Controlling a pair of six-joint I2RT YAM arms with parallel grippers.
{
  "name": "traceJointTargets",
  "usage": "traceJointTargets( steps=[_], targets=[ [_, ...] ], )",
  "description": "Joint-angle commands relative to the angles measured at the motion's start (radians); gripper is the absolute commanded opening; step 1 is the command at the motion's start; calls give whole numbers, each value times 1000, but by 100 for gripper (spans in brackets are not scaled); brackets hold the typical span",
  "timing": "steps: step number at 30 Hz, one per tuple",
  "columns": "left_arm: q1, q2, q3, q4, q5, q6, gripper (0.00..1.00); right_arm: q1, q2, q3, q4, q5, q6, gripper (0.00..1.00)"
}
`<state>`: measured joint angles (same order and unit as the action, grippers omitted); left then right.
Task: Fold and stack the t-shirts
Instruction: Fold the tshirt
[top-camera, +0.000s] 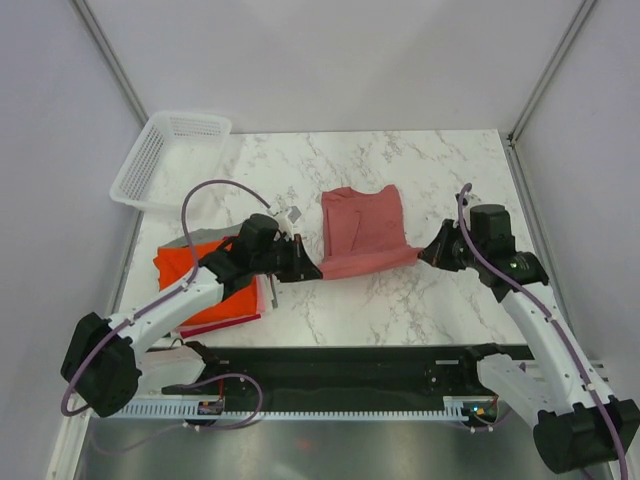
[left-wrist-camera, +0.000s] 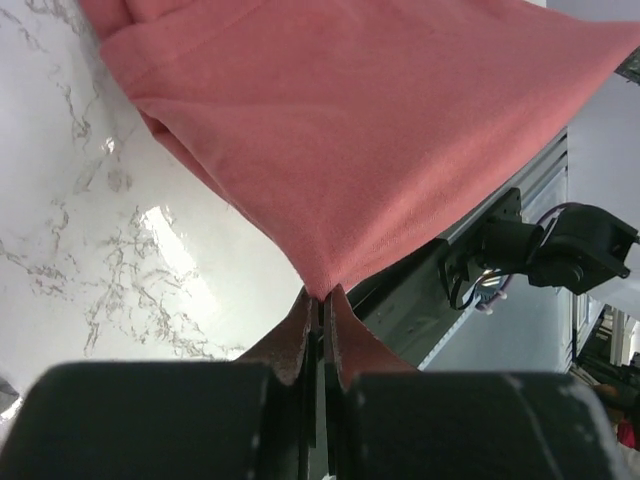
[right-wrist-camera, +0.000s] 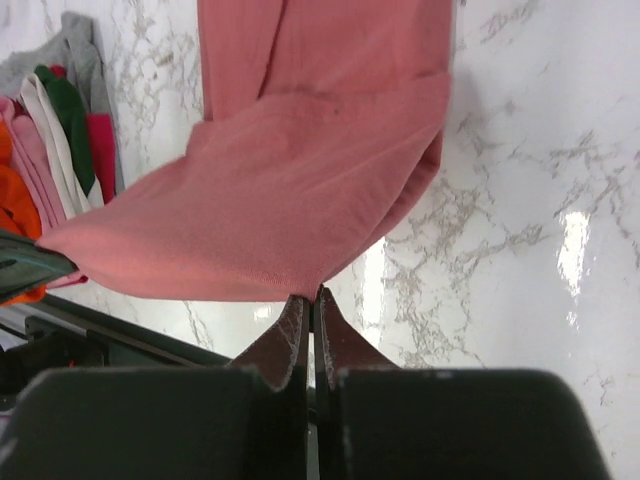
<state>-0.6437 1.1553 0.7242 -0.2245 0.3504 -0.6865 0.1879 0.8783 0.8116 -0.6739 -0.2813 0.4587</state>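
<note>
While the white marble tabletop (top-camera: 420, 310) sits between plain pale walls (top-camera: 330, 60), my left end effector (top-camera: 312, 269) and my right end effector (top-camera: 426, 255) each squeeze tight on a near corner of the pinkish-red t-shirt (top-camera: 362, 225) in the middle. Folded t-shirts (top-camera: 195, 285) lie left.

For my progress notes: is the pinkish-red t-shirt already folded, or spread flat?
Partly folded: the pinkish-red t-shirt lies narrow, sides turned in; left gripper and right gripper each pinch a raised near corner.
</note>
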Motion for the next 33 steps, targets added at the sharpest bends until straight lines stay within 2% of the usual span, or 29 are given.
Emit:
traceJointTargets(
  steps=[1, 12, 20, 27, 28, 29, 30, 31, 32, 33],
  targets=[
    [24, 32, 87, -75, 11, -8, 2, -7, 74, 109, -4, 140, -28, 0],
    [147, 417, 448, -124, 1, 87, 2, -8, 485, 354, 120, 224, -29, 0],
    [234, 644, 662, -130, 38, 90, 2, -28, 747, 573, 180, 197, -31, 0],
    [302, 912, 966, -133, 142, 56, 2, -65, 1060, 803, 208, 159, -2, 0],
    [306, 952, 1006, -136, 150, 56, 8, -70, 1097, 864, 209, 148, 3, 2],
    [308, 1016, 1079, -138, 159, 54, 25, -76, 1132, 892, 227, 128, 9, 14],
    [315, 1047, 1109, -141, 148, 48, 34, -77, 1196, 917, 241, 122, 14, 42],
    [320, 1069, 1132, -148, 134, 39, 47, -80, 1223, 935, 261, 117, 14, 70],
    [326, 1083, 1158, -154, 127, 32, 91, -82, 1248, 966, 284, 111, 14, 98],
    [331, 1099, 1167, -154, 125, 38, 99, -84, 1281, 980, 284, 93, 9, 98]
  ],
)
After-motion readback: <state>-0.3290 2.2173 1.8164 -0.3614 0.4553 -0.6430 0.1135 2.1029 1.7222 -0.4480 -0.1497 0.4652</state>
